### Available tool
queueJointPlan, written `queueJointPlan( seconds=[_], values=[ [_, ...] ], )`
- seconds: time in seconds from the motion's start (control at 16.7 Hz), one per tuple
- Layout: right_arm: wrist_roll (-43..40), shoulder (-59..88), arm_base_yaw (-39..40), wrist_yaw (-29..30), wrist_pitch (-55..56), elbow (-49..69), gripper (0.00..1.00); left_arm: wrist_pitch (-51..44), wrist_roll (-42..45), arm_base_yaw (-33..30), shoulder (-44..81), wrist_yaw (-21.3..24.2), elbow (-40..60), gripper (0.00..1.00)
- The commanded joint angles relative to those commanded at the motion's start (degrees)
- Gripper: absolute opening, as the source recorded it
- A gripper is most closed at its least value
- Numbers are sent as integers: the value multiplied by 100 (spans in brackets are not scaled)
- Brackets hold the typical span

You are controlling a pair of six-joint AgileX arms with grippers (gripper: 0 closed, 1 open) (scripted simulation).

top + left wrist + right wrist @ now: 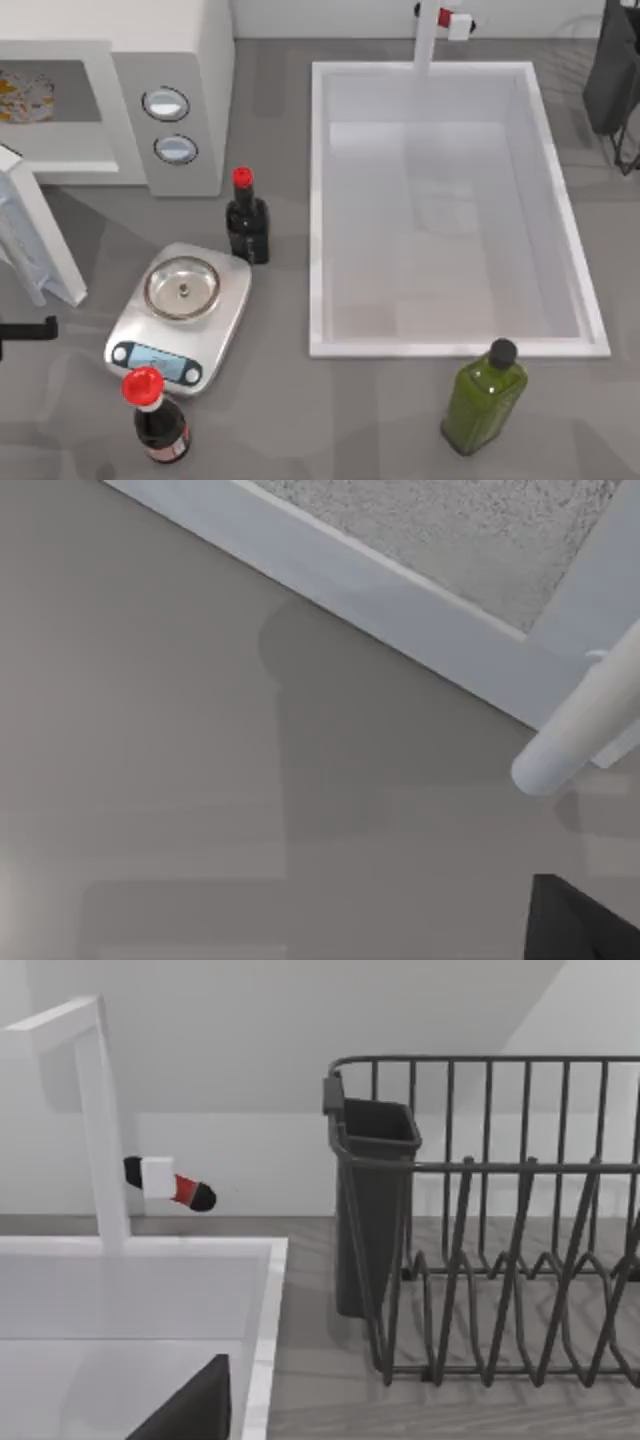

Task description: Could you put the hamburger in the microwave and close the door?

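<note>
Fingers: the left gripper [30, 330] appears as a dark bar at the left edge of the table in the top view, and a dark corner of it enters the left wrist view; whether its fingers are spread or closed cannot be told. Nothing is seen held between them. A dark wedge of the right arm's gripper [190, 1410] enters the right wrist view above the sink [130, 1330]; its finger state cannot be told either.

Just beyond the left gripper stands the door [35, 235], swung open and projecting toward the front of the table. The left wrist view shows its white frame, grey speckled window [450, 530] and white bar handle [585, 725] close above the grey table [150, 730].

The microwave [190, 60] occupies the rear left corner, with two round dials [166, 103] on its control panel. The hamburger [22, 95] lies inside the grey cavity, at the left edge of the top view.

Near the microwave, on the table: a silver kitchen scale [180, 315], a dark bottle with a red cap [247, 222] behind it, and a second red-capped bottle [155, 415] in front of it. A green bottle [483, 397] stands before the sink. A white faucet [100, 1120] rises behind the sink; a dark dish rack [500, 1230] stands beside it.
</note>
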Motion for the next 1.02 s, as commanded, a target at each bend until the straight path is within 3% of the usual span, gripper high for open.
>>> queueJointPlan(
  seconds=[0.54,1.02],
  values=[
    [0,0,0,0,0,0,100,133,-195,-187,111,-171,129,0],
    [0,0,0,0,0,0,100,1006,-286,-368,2458,-268,1407,0]
  ],
)
